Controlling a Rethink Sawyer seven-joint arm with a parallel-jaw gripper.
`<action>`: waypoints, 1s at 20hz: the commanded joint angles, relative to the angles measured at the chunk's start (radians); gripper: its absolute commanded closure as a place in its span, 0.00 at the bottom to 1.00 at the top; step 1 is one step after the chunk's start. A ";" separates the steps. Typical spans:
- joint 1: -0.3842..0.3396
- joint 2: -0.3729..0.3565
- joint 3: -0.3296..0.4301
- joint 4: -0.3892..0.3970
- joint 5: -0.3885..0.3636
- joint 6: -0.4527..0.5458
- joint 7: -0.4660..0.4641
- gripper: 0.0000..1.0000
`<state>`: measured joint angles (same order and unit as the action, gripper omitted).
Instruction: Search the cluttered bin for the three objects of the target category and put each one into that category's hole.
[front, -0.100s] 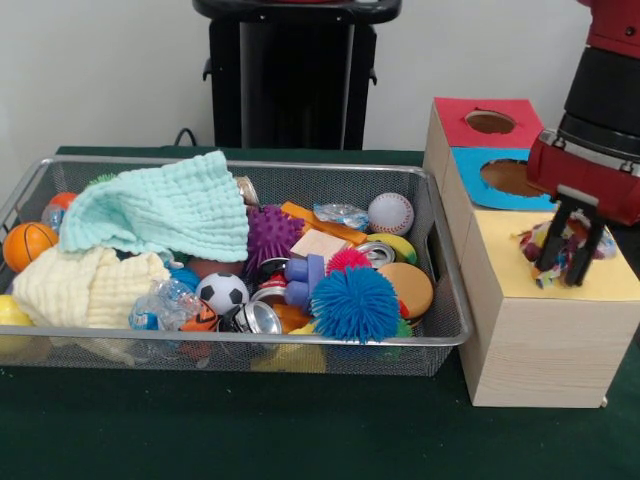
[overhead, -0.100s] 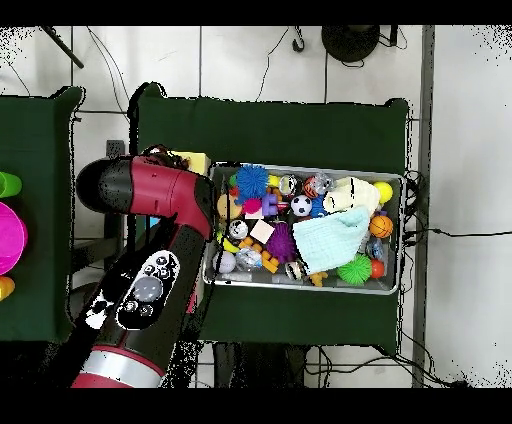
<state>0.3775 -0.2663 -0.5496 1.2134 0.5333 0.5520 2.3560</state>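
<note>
black hand clamped on crinkly multicolour wrapper | over yellow box top | no readable writing

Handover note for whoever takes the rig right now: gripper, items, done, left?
Gripper: shut on a crinkly multicoloured wrapper, held just over the yellow section of the wooden box; its hole is hidden behind the gripper.
Red hole and blue hole sit behind it.
Wire bin is full: balls, cloths, cans, another clear wrapper.
Done: cannot tell how many are in.
Left: drop this one, then search the bin again.
</note>
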 joint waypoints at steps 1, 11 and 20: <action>-0.051 0.017 0.050 -0.004 0.017 -0.042 0.207 0.00; -0.052 -0.012 0.079 0.030 0.024 -0.034 0.204 0.00; -0.049 -0.102 0.101 0.110 0.021 0.010 0.171 0.00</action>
<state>0.3597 -0.2917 -0.5494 1.2159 0.5331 0.5522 2.3560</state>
